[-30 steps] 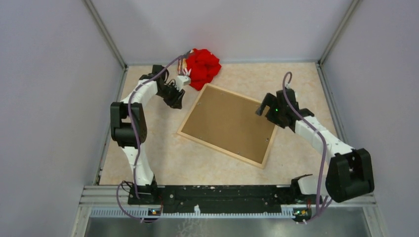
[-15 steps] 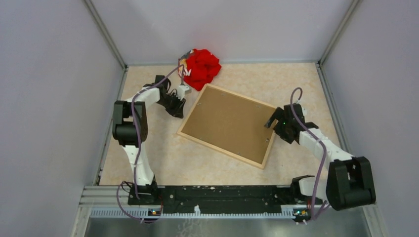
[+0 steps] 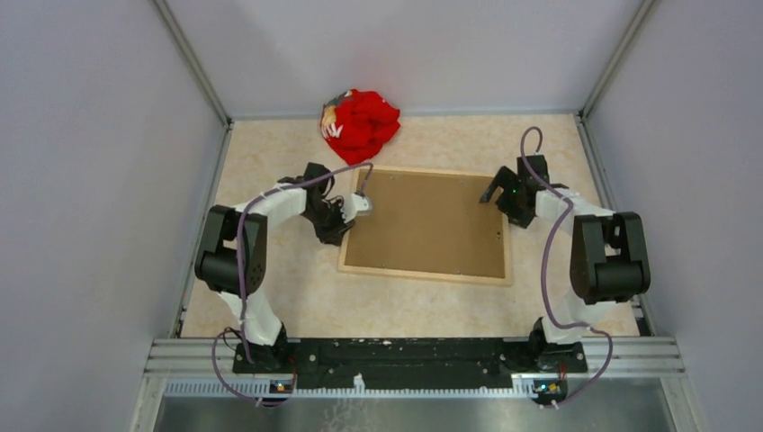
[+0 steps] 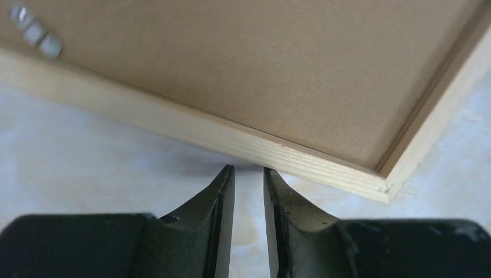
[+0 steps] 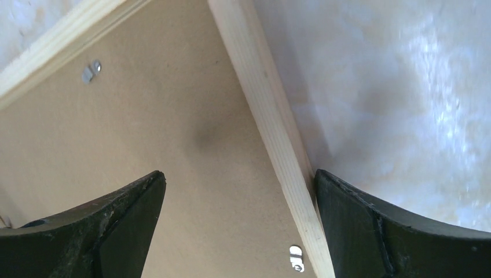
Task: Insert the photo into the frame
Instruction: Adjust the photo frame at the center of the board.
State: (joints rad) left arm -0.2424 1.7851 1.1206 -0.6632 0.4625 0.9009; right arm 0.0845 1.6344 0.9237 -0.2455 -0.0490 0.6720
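Observation:
The frame lies flat and back up in the middle of the table, with the brown backing board set inside it. The photo does not show in any view. My left gripper is at the frame's left rail. In the left wrist view the gripper has its jaws almost together and empty, tips against the rail's outer side. My right gripper is at the far right corner. In the right wrist view it is open and straddles the right rail.
A crumpled red cloth lies at the back of the table by the wall. Small metal tabs hold the backing board at the rail. Walls close the table on three sides.
The frame has turned from a slant to square with the table. My left gripper moved nearer and right to its left rail. My right gripper came down at the far right corner.

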